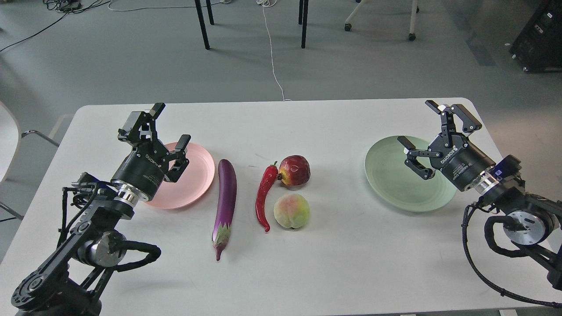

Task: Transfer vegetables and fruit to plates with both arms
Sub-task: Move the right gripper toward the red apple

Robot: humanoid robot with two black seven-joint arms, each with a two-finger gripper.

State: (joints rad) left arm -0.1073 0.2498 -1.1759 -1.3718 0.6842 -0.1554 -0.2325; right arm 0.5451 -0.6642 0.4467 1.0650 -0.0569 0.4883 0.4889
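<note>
A white worktop [281, 272] seen from above holds four pieces of produce in the middle. The purple eggplant [225, 199] lies lengthwise, front to back, calyx toward the viewer, just right of the pink plate [197, 175]. The red chili [264, 195] runs nearly parallel to it. Beside the chili sit the dark red fruit [295, 170] and, nearer the viewer, the peach [291, 211]. The mint green plate [395, 184] lies well apart at the right. The left gripper [169, 129] hovers over the pink plate, fingers spread and empty; it is nearer the eggplant. The right gripper [430, 127], also spread and empty, hangs over the green plate. Each arm hides part of its plate.
</note>
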